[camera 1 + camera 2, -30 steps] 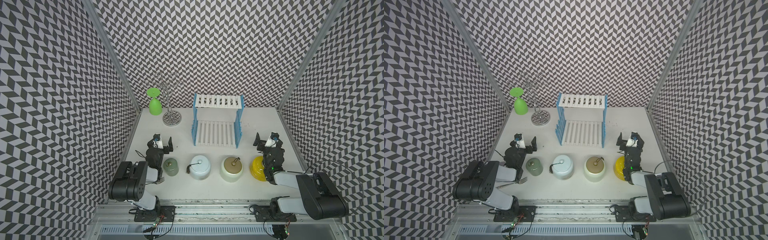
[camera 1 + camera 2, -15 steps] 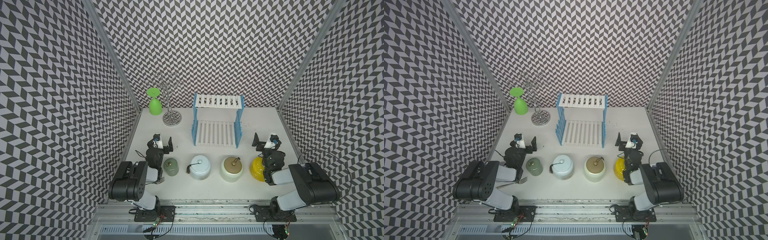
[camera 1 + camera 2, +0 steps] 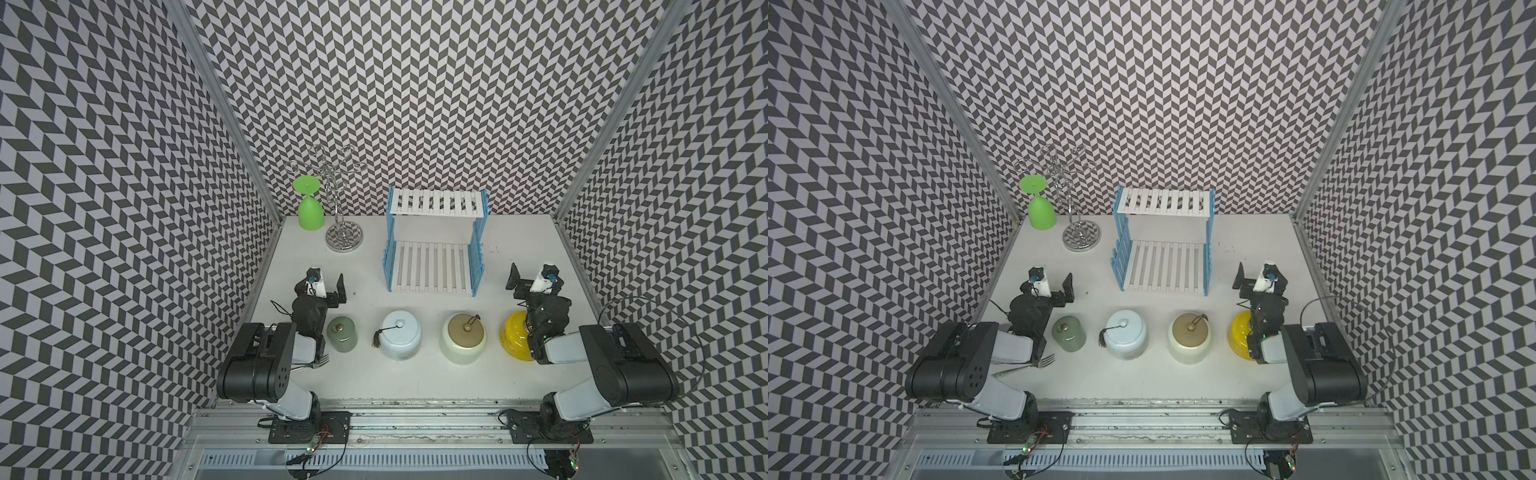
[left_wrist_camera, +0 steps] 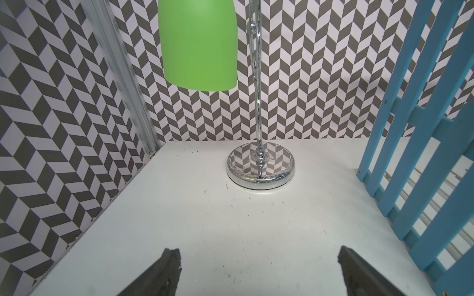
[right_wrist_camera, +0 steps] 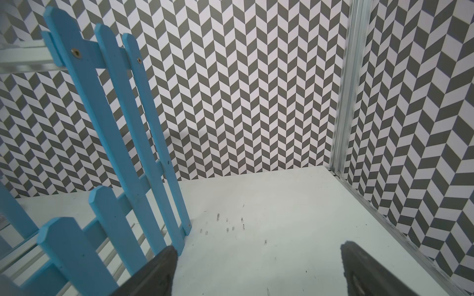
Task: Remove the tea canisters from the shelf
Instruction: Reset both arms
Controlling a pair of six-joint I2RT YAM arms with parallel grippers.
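**Four canisters on the table, both pincers wide**

You are working on a white tabletop point(image 3: 415, 380) boxed in by grey-and-white chevron walls point(image 3: 415, 104). Count one two-tier shelf point(image 3: 432, 266) of white slats and light-blue picket sides, four round lidded canisters, one bright green upturned goblet point(image 3: 310, 212), one chrome wire stand point(image 3: 344, 239) and one metal fork point(image 3: 316, 362).

Your left pincer point(image 4: 257, 257) and right pincer point(image 5: 259, 249) both stand wide and hold nothing. The shelf sits ahead, between them. The canisters stand in a row behind the fingertips, off the shelf:
- the small sage green canister point(image 3: 342, 334), just beside the left wrist
- the pale blue tasselled canister point(image 3: 401, 337)
- the cream canister with a brown lid point(image 3: 463, 340)
- the glossy yellow canister point(image 3: 514, 338), partly hidden by the right wrist
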